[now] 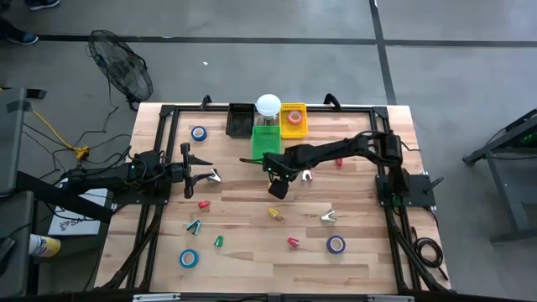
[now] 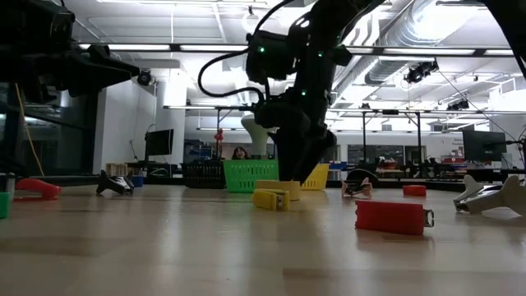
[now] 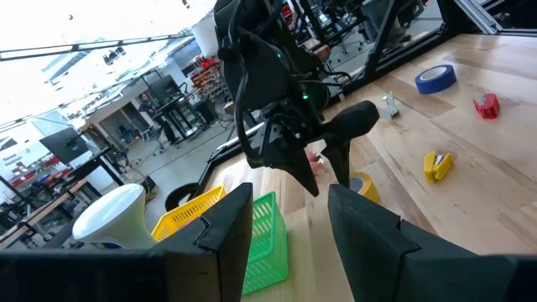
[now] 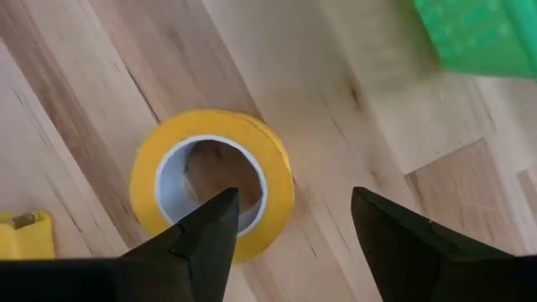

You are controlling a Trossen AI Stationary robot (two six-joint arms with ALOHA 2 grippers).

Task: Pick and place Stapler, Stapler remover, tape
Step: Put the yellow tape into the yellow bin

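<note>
a: where is the right gripper (image 4: 289, 222)?

b: near the middle of the high view, just below the green basket (image 1: 265, 139). it points down at a yellow tape roll (image 4: 211, 183) lying flat on the wooden table (image 1: 252, 210). in the right wrist view its fingers stand apart, one over the roll's open centre and the other outside the ring. the ring's near side is between them, not yet gripped.

a: and the left gripper (image 1: 215, 175)?

b: left of centre in the high view, held above the table. its fingers (image 3: 225, 228) are partly apart with nothing between them.

a: the other tape?

b: a blue roll (image 1: 199, 132) sits at the upper left of the table, another blue roll (image 1: 189, 258) at the lower left, and a purple roll (image 1: 336, 244) at the lower right. an orange roll (image 1: 294, 117) lies in the yellow basket (image 1: 294, 129) at the top.

a: staplers?

b: a yellow stapler (image 1: 275, 213) lies just below the right gripper, a red stapler (image 1: 293, 242) lower down, and another red one (image 1: 203, 204) left of centre. the small clawed pieces i cannot name with certainty.

a: anything else?

b: a white round-topped jar (image 1: 268, 106) stands between the baskets at the top edge.
</note>
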